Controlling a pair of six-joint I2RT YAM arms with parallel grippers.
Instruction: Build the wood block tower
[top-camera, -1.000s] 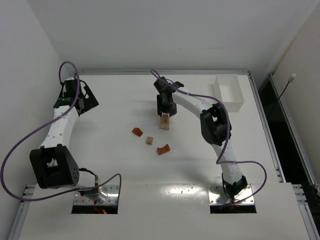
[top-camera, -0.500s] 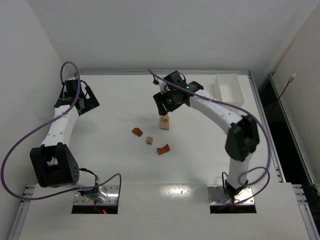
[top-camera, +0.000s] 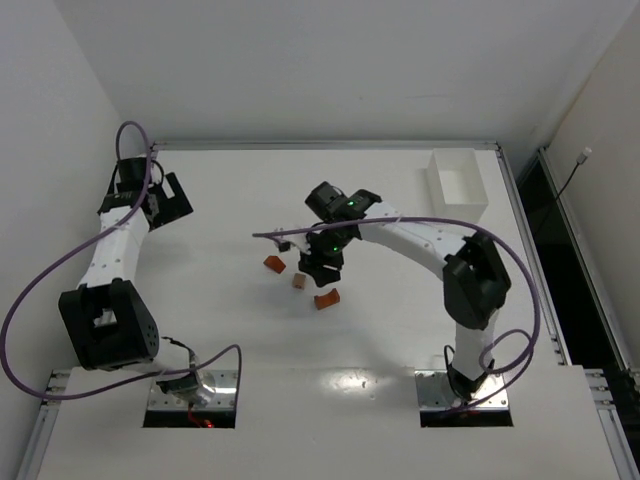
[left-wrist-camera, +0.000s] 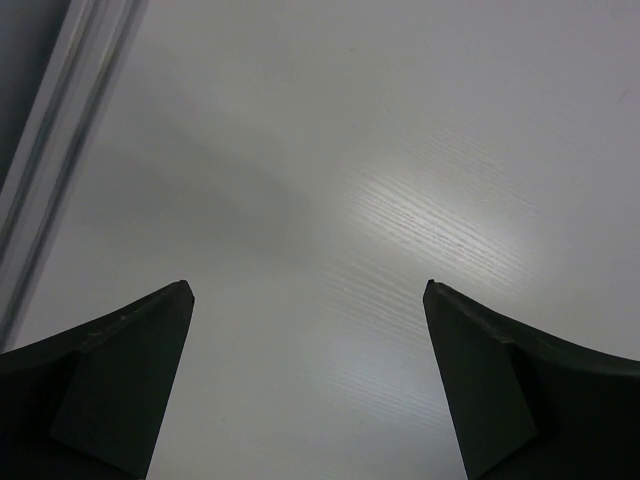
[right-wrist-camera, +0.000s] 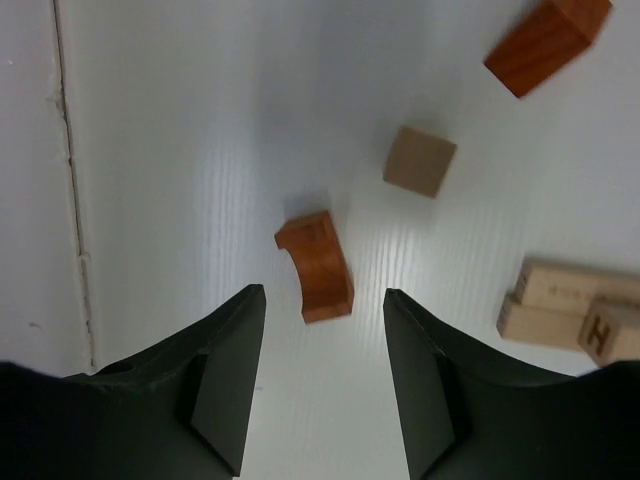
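Swinging away from the tower, the right hand (right-wrist-camera: 322, 291) has come down the frame over the last second. It now hangs over the loose wood blocks (top-camera: 298, 281) at the centre of the bench (top-camera: 220, 310), jaws apart and empty. That suggests the last piece is placed and a fresh one is being sought.

Its wrist view puts the reddish arch block (right-wrist-camera: 315, 265) just ahead of the gap between the fingers. A tan cube (right-wrist-camera: 420, 160) lies beyond it and a reddish bar (right-wrist-camera: 548, 40) at the upper right. The tower (right-wrist-camera: 565, 305) sits at the right edge: tan pieces stacked, one stamped H.

From overhead the tower is hidden beneath the right arm (only three loose blocks show). Yet that view alone places the left hand (top-camera: 150, 195) in the upper left, well apart. Its own camera shows it spread wide over bare bench.
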